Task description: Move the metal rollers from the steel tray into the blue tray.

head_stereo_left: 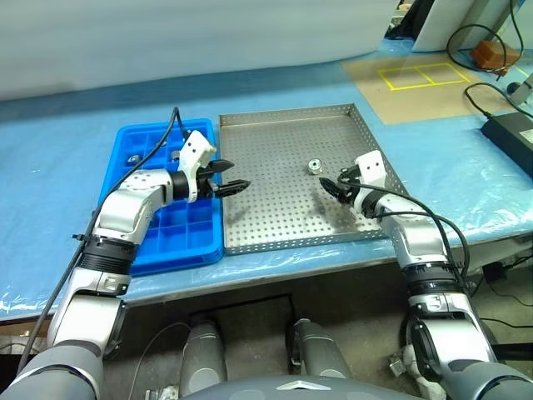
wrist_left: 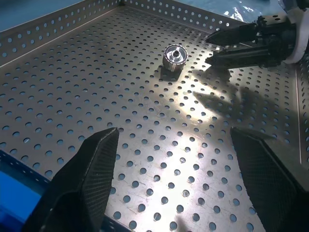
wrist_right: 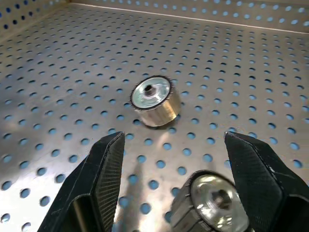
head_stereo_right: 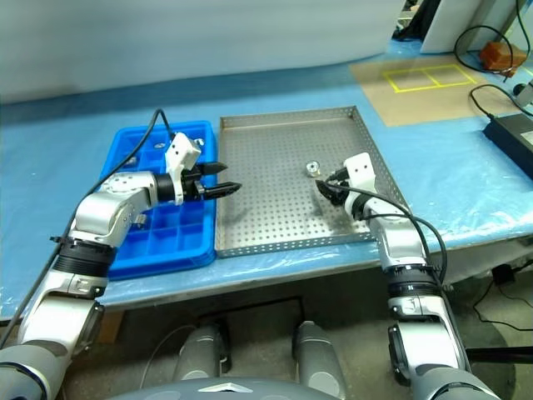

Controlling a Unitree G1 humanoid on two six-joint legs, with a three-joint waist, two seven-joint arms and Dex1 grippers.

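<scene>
**Two rollers near the right gripper**

Blue-covered table (head_stereo_left: 67, 167) holds two trays side by side and touching: blue tray (head_stereo_left: 166, 242) left, steel tray (head_stereo_left: 283, 117) right; the head views show one roller (head_stereo_left: 315, 166) on the steel tray; the right wrist view shows a second roller (wrist_right: 212, 203) low between the right gripper's (head_stereo_left: 331, 180) half-parted fingers, touching or not I cannot tell; left gripper (head_stereo_left: 240, 176) hangs wide and empty over the trays' shared edge; bare holed floor lies all round.

blue table cover (head_stereo_left: 67, 167), black box (head_stereo_left: 510, 133), yellow table markings (head_stereo_left: 422, 76)
</scene>
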